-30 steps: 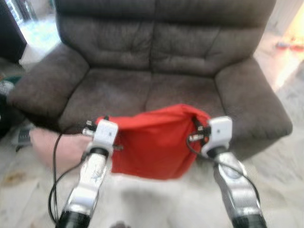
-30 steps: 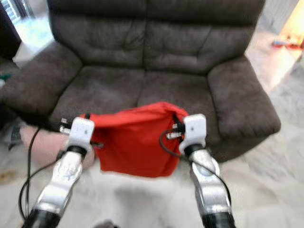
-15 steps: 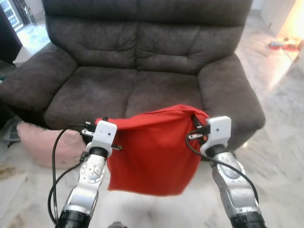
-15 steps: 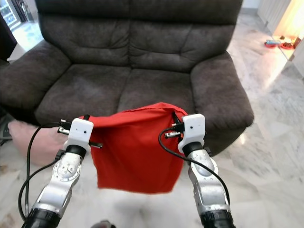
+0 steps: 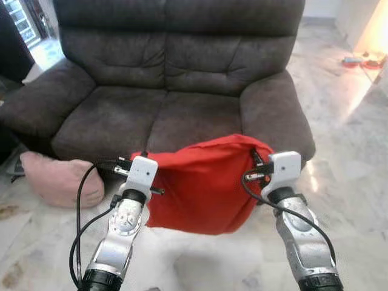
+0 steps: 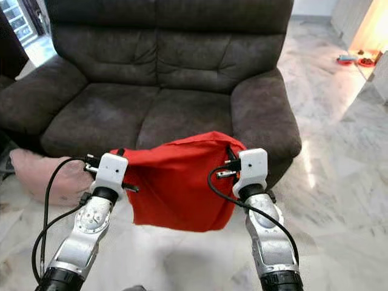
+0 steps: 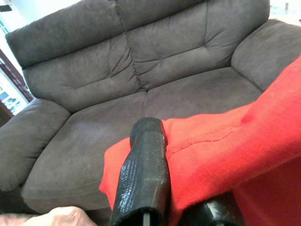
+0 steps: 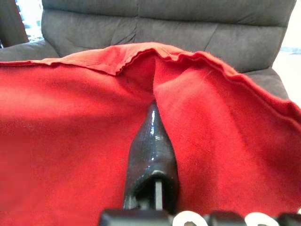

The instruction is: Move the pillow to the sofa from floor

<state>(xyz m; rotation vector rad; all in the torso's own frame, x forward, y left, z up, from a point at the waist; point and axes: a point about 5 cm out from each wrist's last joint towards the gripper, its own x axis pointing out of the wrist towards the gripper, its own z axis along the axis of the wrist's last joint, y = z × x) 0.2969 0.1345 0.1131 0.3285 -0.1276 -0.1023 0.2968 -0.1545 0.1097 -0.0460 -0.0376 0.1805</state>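
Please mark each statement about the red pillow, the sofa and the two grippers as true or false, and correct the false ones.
1. The red pillow is held up between the left gripper and the right gripper. True.
2. The red pillow lies on the sofa seat. False: it hangs in the air in front of the sofa, not resting on the seat.
3. A pink pillow lies on the floor beside the sofa, on the robot's left. True.
4. The sofa is light blue. False: it is dark brown-grey.
5. The right gripper is open and holds nothing. False: it is shut on the red fabric.
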